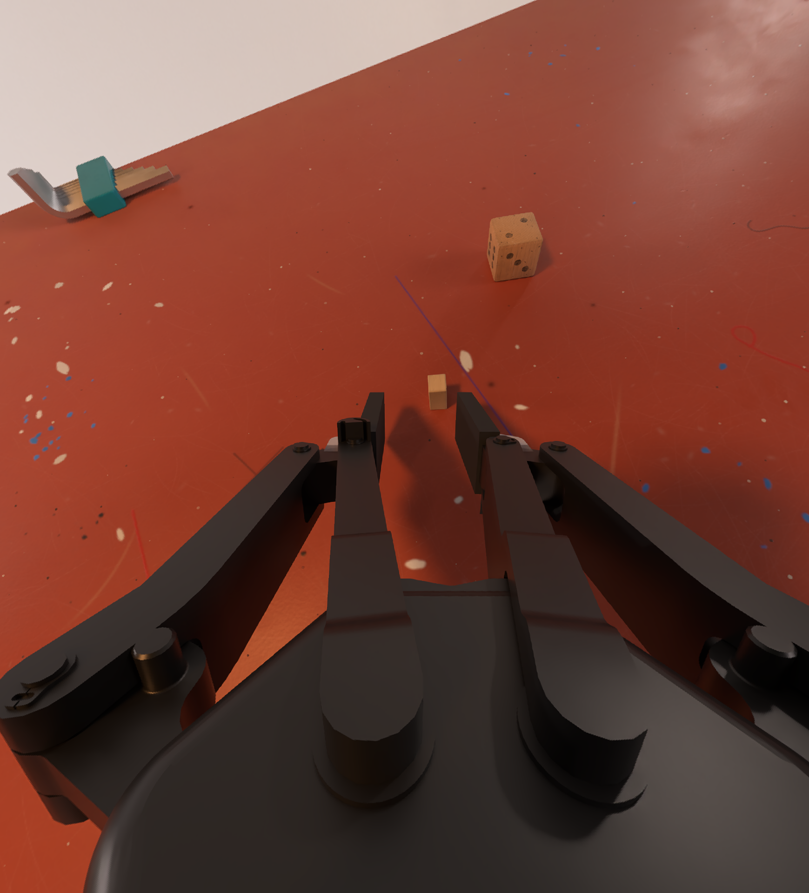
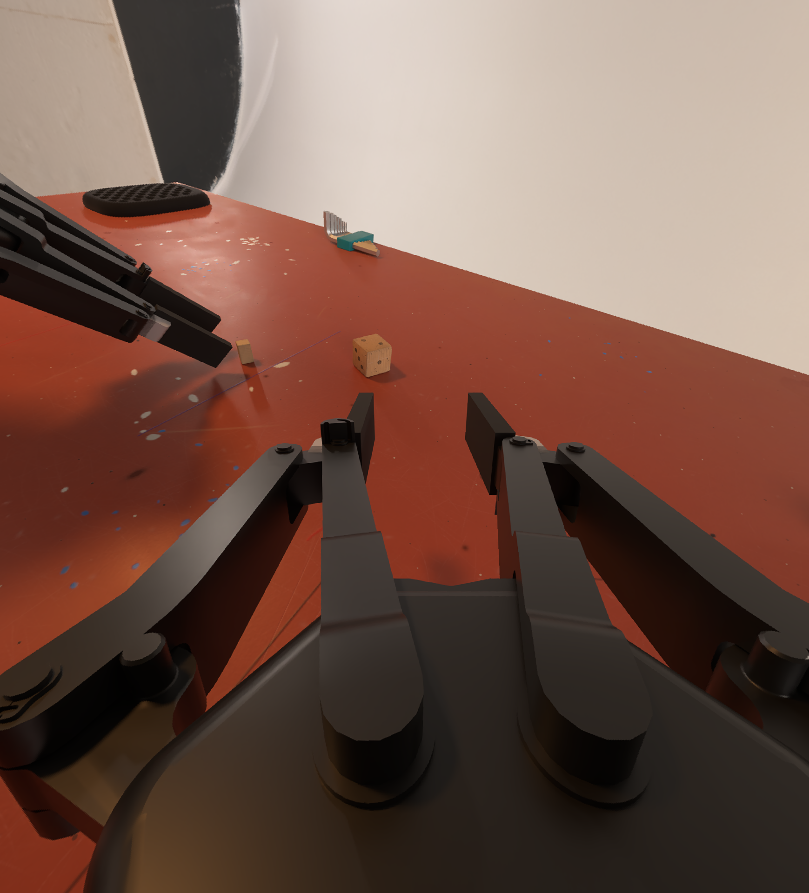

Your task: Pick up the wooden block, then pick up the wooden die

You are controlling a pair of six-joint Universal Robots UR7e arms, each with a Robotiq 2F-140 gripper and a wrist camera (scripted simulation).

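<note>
Two pincers (image 1: 420, 401) (image 2: 419, 403), one block (image 1: 436, 391) (unheld)

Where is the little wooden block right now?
The block stands on the red table, just beyond the tips of the open left pincer, untouched. The die sits farther on, to its right in the left wrist view.

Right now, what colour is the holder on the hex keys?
Teal green. The holder clasps the silver hex keys; it shows best in the left wrist view.

Paint-speckled red table (image 2: 586, 435), plain cream wall (image 2: 537, 145) behind, dark curved patch (image 2: 185, 87) upper left
</note>
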